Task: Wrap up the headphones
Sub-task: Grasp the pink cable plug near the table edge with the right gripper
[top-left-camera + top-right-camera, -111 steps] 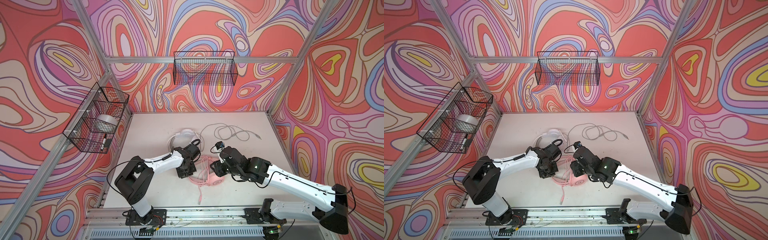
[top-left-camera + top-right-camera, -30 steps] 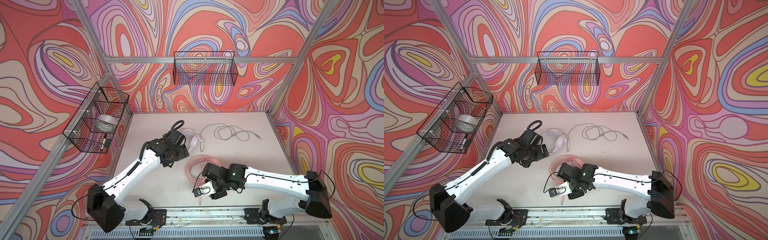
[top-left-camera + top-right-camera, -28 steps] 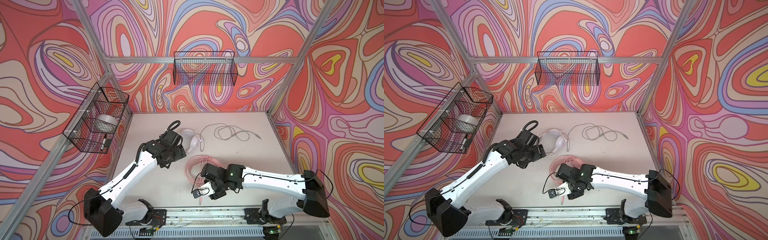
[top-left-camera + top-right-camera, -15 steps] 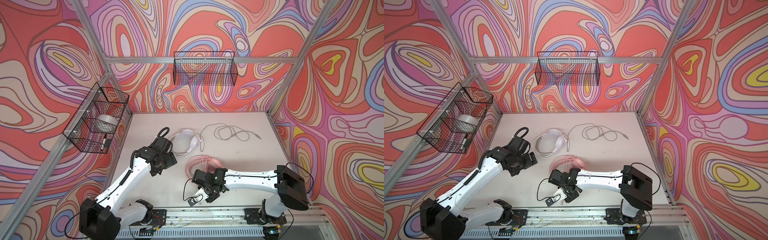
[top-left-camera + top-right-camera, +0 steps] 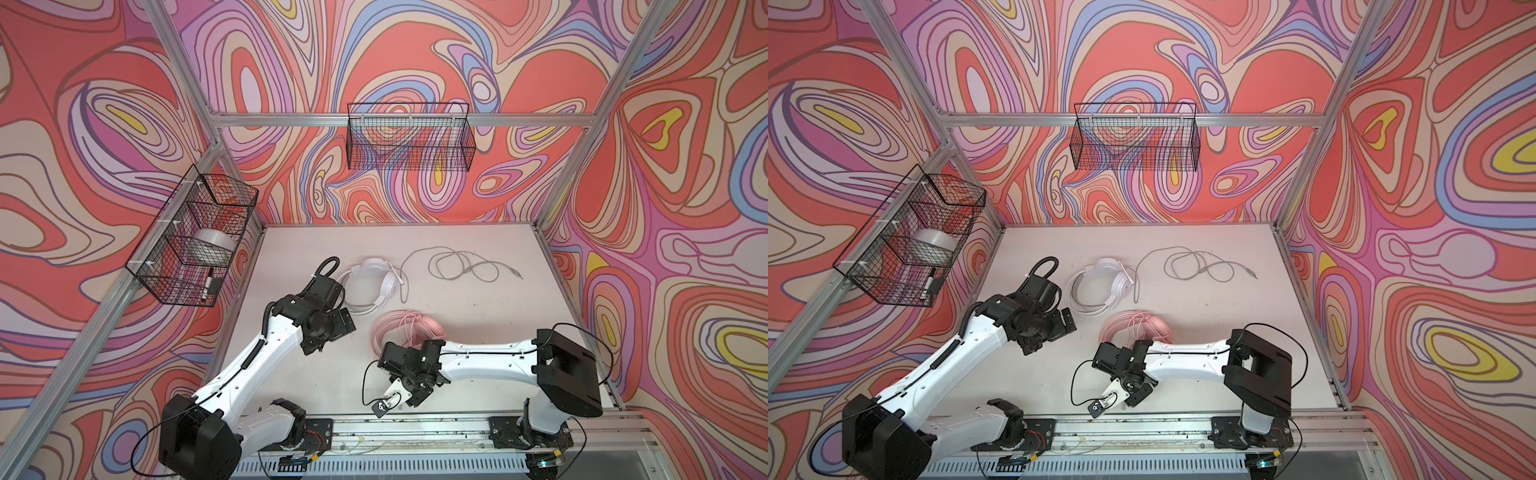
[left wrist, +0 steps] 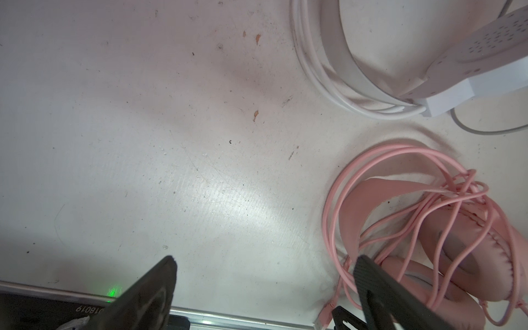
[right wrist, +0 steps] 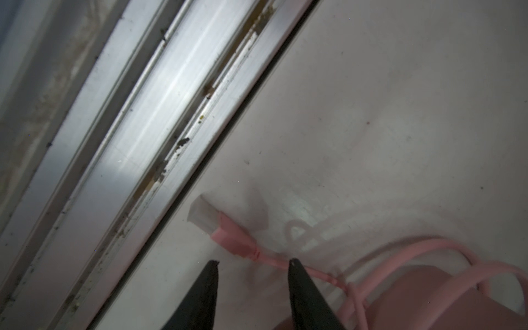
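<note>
Both arms have drawn back from the pink headset [image 5: 430, 329], where they worked together a few seconds ago. The left pincer [image 6: 265, 260] now hangs released, its jaws spread wide over bare table [image 6: 171, 143] with nothing between them; the pink headset lies just off one of its fingers, and the white headset [image 6: 485, 48] sits further ahead of it.

The right pincer [image 7: 253, 261] has swung down toward the front rail [image 7: 137, 120] and hovers low over the tail of the pink cable [image 7: 428, 243]; its jaws stand apart, narrowing over the last second but not clenched on anything. The pink plug [image 7: 228, 231] lies just beyond its fingertips; the cord runs past the tip of one finger and back under the wrist to the headset.

Most of that cord already lies in a loose, tangled coil on and around the pink ear cups; only this short end is free. I judge that the right pincer is about to pinch the tail and tuck it in, which would finish the pink set; the white one, with its grey-white cable [image 5: 467, 270] sprawled in open loops far ahead of both pincers, is yet to be done.
</note>
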You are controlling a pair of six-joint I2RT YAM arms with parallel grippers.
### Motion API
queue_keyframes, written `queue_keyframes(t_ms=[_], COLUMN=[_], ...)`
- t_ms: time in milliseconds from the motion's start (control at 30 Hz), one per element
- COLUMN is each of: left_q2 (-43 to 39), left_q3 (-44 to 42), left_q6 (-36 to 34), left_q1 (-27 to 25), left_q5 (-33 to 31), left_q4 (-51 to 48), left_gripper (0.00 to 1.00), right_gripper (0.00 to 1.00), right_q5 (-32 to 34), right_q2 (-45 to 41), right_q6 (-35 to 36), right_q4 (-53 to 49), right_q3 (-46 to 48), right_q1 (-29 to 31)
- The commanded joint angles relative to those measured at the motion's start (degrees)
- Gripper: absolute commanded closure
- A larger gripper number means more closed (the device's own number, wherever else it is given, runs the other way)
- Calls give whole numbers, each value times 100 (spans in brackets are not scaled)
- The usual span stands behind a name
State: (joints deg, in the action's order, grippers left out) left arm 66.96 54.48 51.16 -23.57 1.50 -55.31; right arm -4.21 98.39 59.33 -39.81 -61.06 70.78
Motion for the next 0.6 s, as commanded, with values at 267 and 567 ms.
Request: queue_keyframes(t_ms=[267, 567], left_q2=[54, 212], left_q3=[-145, -187], left_q6=[-35, -114], left_q1=[28, 31], left_q5=[114, 325], left_q4=[68, 241], left_gripper=[0, 0], right_gripper=[63, 75], right_q5=[-231, -331], right_q2=[277, 508], right_q6=[102, -197], right_q4=[-61, 229], right_q3=[32, 163], right_q1=[128, 123])
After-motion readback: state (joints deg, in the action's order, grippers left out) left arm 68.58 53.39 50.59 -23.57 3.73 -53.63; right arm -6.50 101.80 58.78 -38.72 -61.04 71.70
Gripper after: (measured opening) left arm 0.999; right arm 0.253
